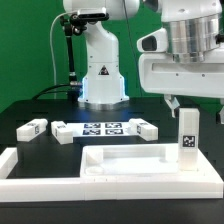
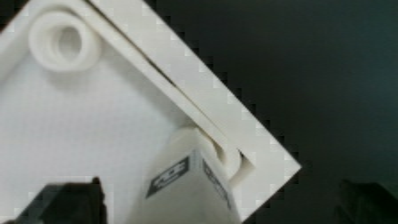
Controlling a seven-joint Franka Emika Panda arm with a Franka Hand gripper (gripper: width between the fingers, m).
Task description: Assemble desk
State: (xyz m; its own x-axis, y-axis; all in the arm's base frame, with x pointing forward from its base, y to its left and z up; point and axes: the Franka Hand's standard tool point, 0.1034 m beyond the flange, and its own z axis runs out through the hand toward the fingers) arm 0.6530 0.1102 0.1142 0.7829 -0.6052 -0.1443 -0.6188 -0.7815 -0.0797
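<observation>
Gripper [image 1: 193, 106]: spread wide, holding nothing, hanging just above the upright leg.
Upright leg [image 1: 187, 140]: directly below the gripper, standing on a corner of the desk top with its tag showing.
Desk top [image 1: 130, 158]: flat on the surface [image 1: 30, 105] beneath the gripper, rim up, reaching away toward the exterior view's left. The wrist view shows a round hole [image 2: 63, 45] in another corner.
Loose legs: lying behind the gripper. The nearest leg [image 1: 145, 128] is close by, the middle leg [image 1: 62, 132] and the farthest leg [image 1: 32, 127] are well apart from it.
Marker board [image 1: 103, 129]: between the nearest and middle legs.
Border bars [image 1: 30, 165]: around the desk top.
</observation>
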